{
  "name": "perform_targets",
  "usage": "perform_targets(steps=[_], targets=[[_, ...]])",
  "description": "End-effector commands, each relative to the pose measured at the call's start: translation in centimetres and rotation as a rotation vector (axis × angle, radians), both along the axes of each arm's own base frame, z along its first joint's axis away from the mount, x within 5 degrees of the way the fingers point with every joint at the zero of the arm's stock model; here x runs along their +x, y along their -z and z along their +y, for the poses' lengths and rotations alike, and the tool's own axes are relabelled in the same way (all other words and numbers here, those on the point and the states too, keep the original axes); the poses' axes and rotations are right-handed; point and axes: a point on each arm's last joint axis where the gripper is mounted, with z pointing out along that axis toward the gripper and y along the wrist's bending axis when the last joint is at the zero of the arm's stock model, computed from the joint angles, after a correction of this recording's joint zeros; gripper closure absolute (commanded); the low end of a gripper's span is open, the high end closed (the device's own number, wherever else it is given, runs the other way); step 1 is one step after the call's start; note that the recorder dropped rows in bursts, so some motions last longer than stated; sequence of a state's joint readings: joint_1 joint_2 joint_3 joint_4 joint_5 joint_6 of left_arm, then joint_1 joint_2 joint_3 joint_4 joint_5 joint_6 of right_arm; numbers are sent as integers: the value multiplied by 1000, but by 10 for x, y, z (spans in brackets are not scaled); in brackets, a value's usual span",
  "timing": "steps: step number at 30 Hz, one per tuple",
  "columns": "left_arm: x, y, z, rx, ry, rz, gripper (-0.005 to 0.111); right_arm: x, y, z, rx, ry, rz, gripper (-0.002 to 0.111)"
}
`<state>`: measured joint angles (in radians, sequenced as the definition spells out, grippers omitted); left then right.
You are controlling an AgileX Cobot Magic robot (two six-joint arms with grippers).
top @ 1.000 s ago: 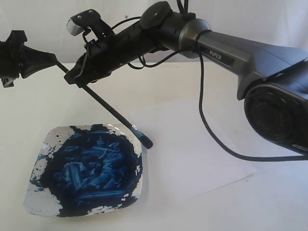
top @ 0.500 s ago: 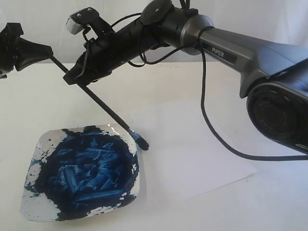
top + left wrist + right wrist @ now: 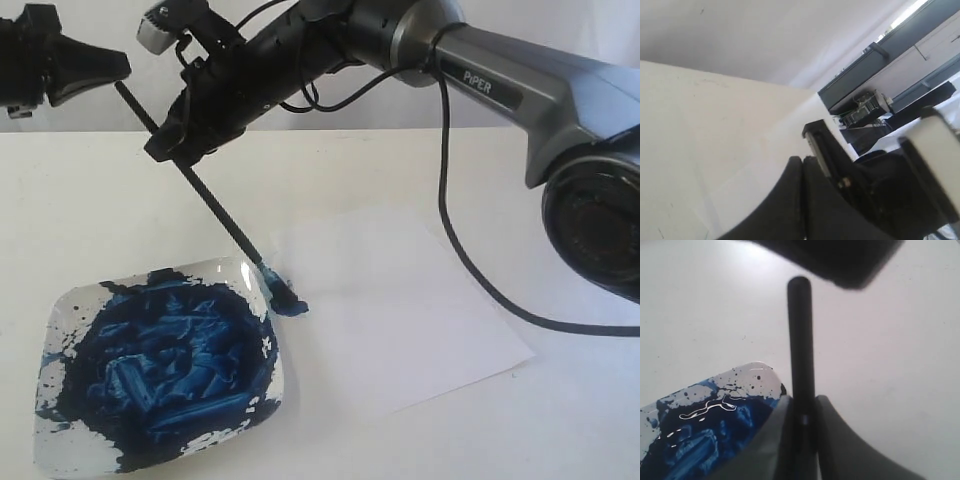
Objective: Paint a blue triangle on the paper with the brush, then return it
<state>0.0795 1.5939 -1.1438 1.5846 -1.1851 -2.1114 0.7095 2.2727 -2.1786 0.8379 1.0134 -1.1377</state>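
The brush (image 3: 215,200) slants down from upper left, its black handle clamped in my right gripper (image 3: 172,138), which reaches across from the right. Its blue-laden bristle tip (image 3: 290,300) rests at the left edge of the paper (image 3: 410,310), beside the plate. No blue triangle shows on the sheet, only a smear under the tip. In the right wrist view the fingers of my right gripper (image 3: 802,415) pinch the handle (image 3: 800,340). My left gripper (image 3: 118,66) hovers shut and empty by the handle's top end; the left wrist view shows its jaws pressed together (image 3: 802,165).
The square white plate (image 3: 232,268), thickly smeared with blue paint, lies left of the paper near the front edge; its rim (image 3: 747,374) shows in the right wrist view. A black cable (image 3: 470,270) hangs from the right arm over the sheet.
My right gripper has risen, so the brush stands steeper and its tip has edged left along the paper's edge. The left gripper has moved up and right. The plate sits slightly lower-left in view.
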Motion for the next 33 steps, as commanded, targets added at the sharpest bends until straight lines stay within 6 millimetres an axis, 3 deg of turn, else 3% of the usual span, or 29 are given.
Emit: perform_targets(steps=[1, 7, 17, 27, 33], targets=[[-13, -32, 18, -18, -36, -95, 107, -6, -17, -6, -28, 19, -27, 108], [-14, -34, 27, 2, -61, -110, 107, -19, -38, -18, -80, -22, -37, 108], [-3, -12, 29, 46, -42, -59, 107, -37, -84, -30, 5, -29, -68, 108], [4, 3, 27, 51, -26, -18, 107, -47, -95, -29, 74, -76, -8, 108], [10, 27, 6, 46, 42, 51, 107, -40, -105, -49, 85, -75, 19, 108]])
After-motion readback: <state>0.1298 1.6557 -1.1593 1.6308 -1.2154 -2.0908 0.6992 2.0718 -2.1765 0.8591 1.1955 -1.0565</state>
